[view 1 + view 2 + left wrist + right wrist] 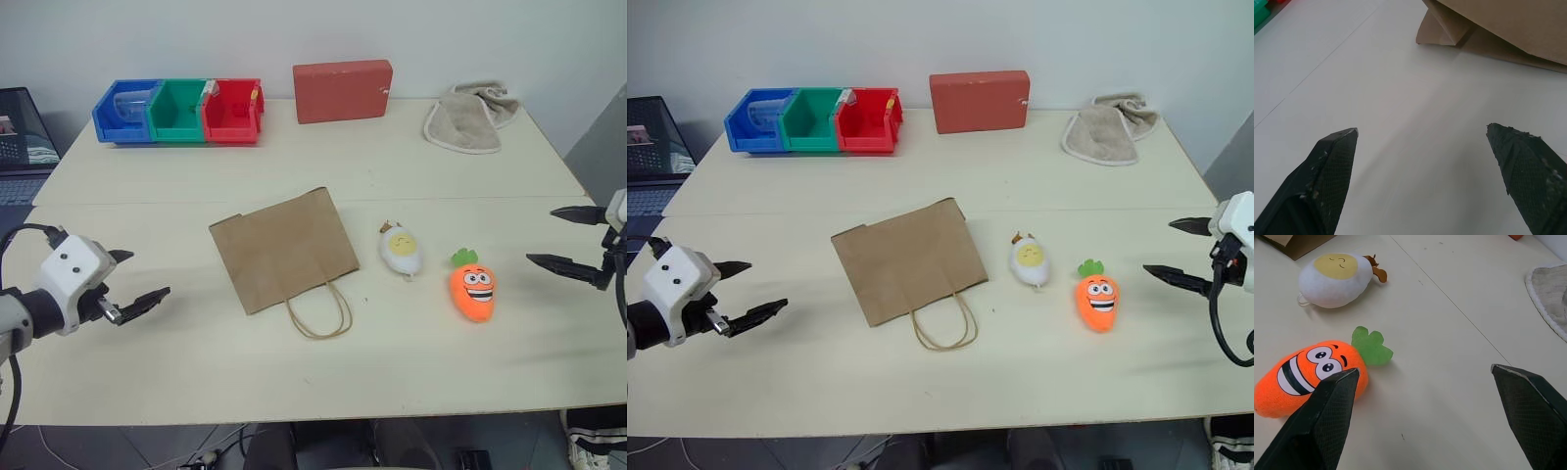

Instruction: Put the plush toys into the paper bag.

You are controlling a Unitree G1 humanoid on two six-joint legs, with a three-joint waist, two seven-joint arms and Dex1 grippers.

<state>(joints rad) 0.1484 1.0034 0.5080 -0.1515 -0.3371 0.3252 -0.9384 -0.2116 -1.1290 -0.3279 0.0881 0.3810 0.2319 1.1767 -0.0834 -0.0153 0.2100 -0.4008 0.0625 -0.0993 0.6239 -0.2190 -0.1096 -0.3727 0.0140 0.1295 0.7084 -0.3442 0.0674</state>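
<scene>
Carrot plush (472, 288) flat on table (411, 367), beside egg plush (401, 250), right of paper bag (282, 249); leaves pointing away. Close to right gripper (565, 238), fingers spread wide, empty. Left gripper (137, 281) likewise wide.

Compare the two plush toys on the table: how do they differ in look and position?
The egg toy is white with a yellow yolk face and closed eyes; the carrot toy is orange with green leaves, open eyes and a wide grin. The egg toy lies nearer the paper bag; the carrot toy lies nearer the right gripper. Both lie face up on the table, untouched, outside the bag.
</scene>
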